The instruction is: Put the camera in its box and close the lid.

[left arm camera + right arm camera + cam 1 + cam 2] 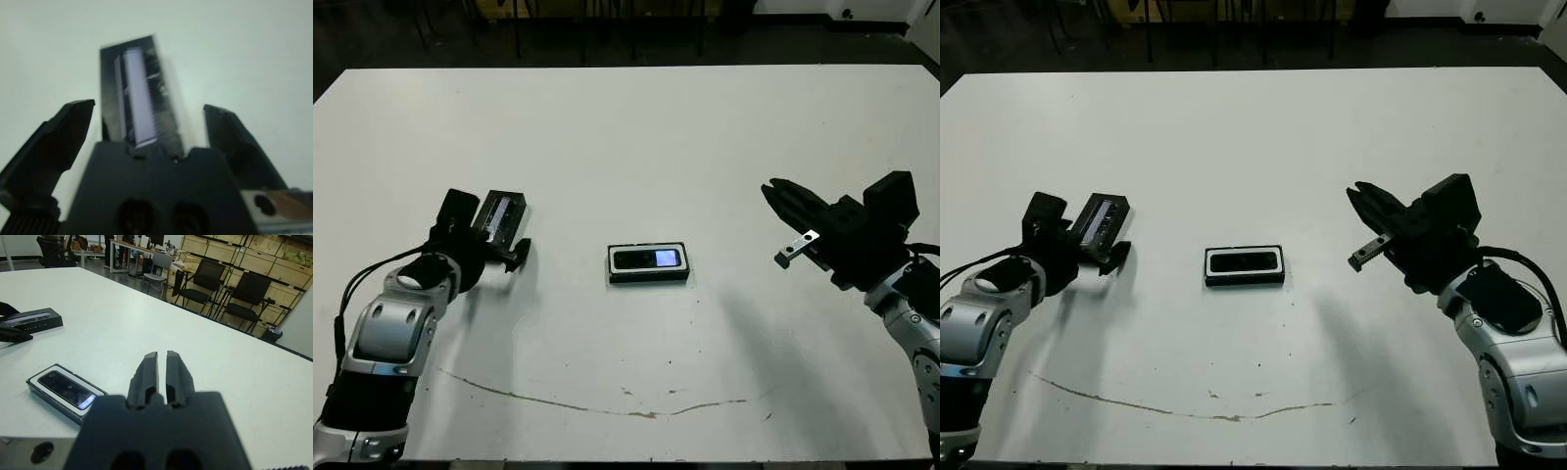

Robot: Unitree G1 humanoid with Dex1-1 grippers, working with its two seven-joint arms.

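The box point(648, 277), a black tray with white lining, sits at the table's middle. The camera point(646, 258) lies flat inside it, its small bluish screen lit. Far left of it is the black lid point(502, 213) with its shiny grey strip. My left gripper point(149, 105) is open and straddles the lid's near end, one finger point(68, 132) on each side and neither touching it. The wrist picture is blurred. My right gripper point(770, 191) hovers to the right of the box, shut on nothing and pointing past it.
A thin brown streak point(607, 406) runs across the white table point(636, 137) near its front edge. Black chairs point(205, 281) and wooden crates point(274, 264) stand beyond the far side of the table.
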